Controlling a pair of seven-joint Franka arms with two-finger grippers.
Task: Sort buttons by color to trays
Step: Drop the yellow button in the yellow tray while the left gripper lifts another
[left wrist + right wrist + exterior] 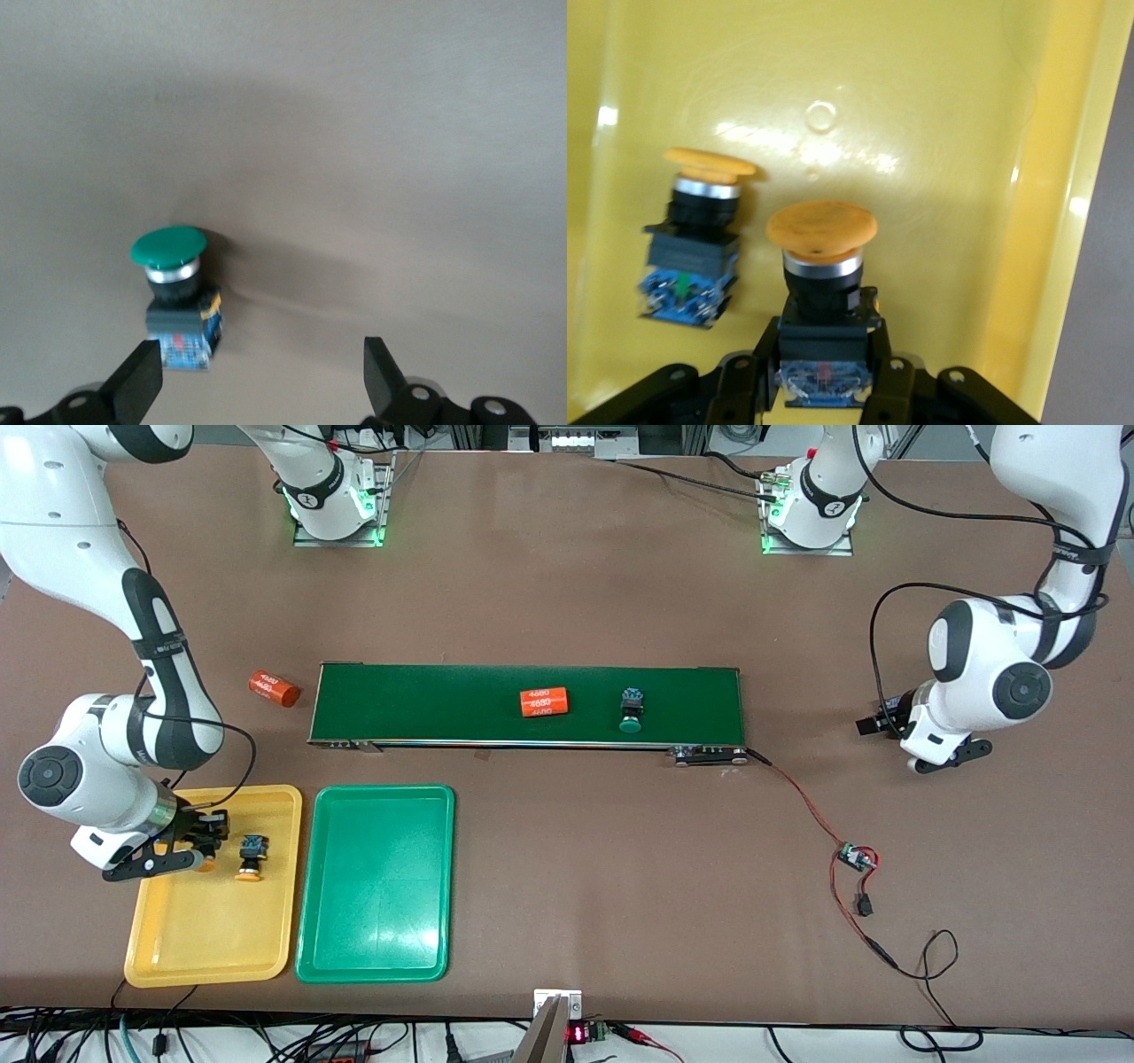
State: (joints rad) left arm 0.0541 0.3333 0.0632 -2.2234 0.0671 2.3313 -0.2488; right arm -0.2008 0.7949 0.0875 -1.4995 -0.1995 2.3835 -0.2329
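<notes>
Front view: a brown tabletop (567, 602) carries a long dark-green conveyor belt (443, 704) across its middle. On the belt lie an orange cylinder (543, 702) and, at its 3 o'clock, a green-capped button (631, 710). A second orange cylinder (273, 688) lies on the tabletop off the belt's end toward the right arm. Nearer the camera sit a yellow tray (177, 948) and, just beside it, a green tray (376, 921). The right gripper (197, 841) is low over the yellow tray, pinching a yellow-capped button; another yellow-capped button (252, 857) lies in the tray at its 3 o'clock. The left gripper (886, 722) moves near a green-capped button on the tabletop off the belt's other end.

Left wrist view: the left gripper (263, 376) is spread wide, with a green-capped button (177, 292) near one fingertip (142, 376).

Right wrist view: the right gripper (824, 381) is pressed on the body of the held button (822, 283); the loose one (695, 235) lies beside it on the yellow tray (939, 133).
</notes>
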